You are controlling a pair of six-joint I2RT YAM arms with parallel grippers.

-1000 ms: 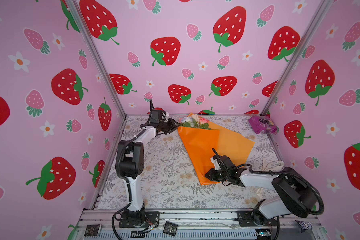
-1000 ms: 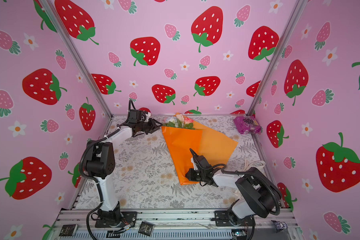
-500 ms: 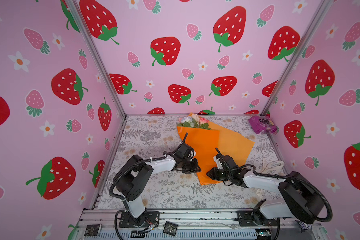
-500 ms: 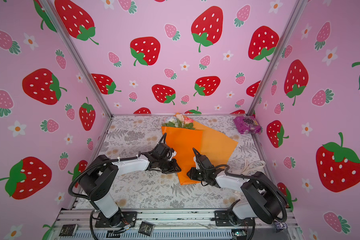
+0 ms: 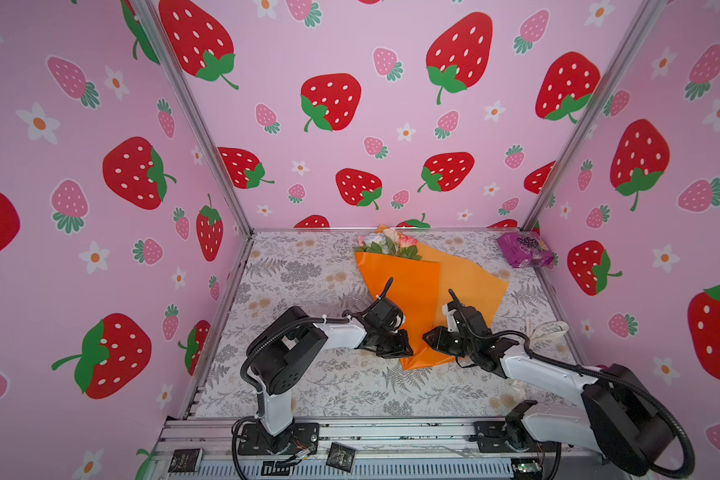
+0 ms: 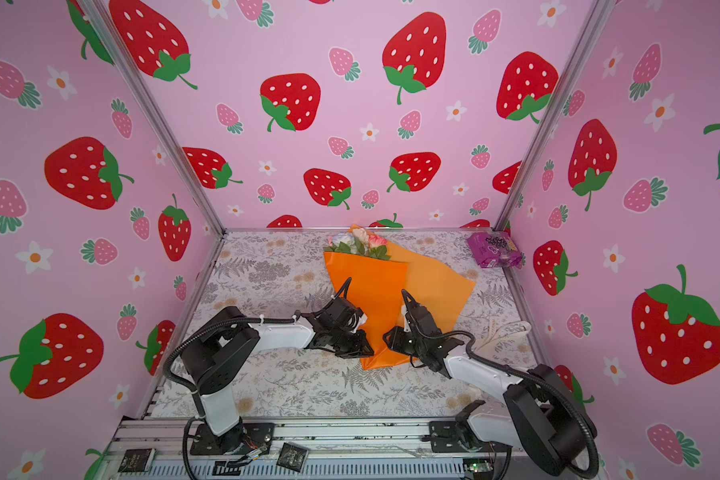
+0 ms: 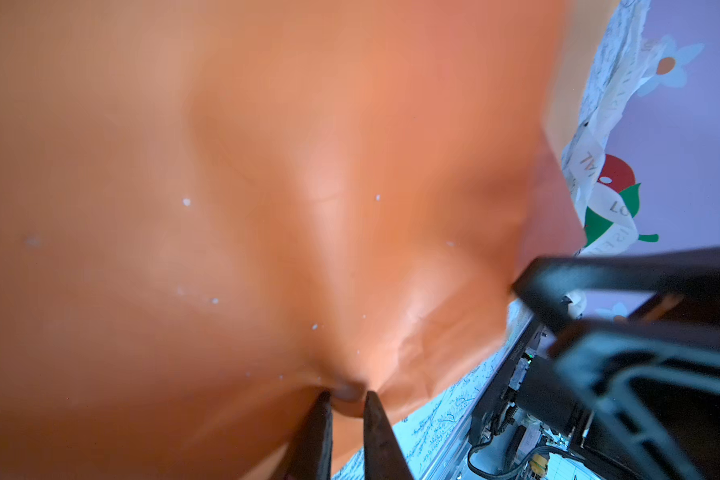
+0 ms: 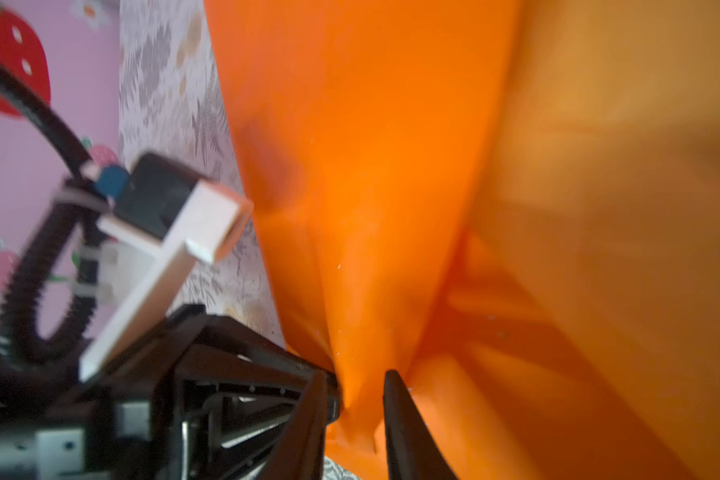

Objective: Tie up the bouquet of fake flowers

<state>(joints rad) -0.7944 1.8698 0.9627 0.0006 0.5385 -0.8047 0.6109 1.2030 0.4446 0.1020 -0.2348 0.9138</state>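
The bouquet of fake flowers (image 5: 395,286) (image 6: 371,286) lies on the floral table in both top views. Its pink, peach and white heads (image 5: 387,243) point to the back wall, and the orange wrapping paper narrows toward the front. My left gripper (image 5: 408,353) (image 6: 368,351) comes in from the left at that narrow end. In the left wrist view it (image 7: 347,392) is shut on a bunched fold of the orange paper (image 7: 308,208). My right gripper (image 5: 427,336) (image 6: 387,334) faces it from the right. Its jaws (image 8: 354,376) stand apart with a paper fold (image 8: 391,187) between them. The stems are hidden.
A purple packet (image 5: 522,249) (image 6: 493,249) lies in the back right corner. A white printed ribbon (image 5: 545,330) (image 6: 504,332) (image 7: 591,137) lies by the right wall, behind the right arm. Pink strawberry walls close in three sides; a metal rail (image 5: 391,432) runs along the front.
My left arm swung from the back by the flower heads to the bouquet's narrow front end and closed on the paper. My right gripper's jaws have parted a little.
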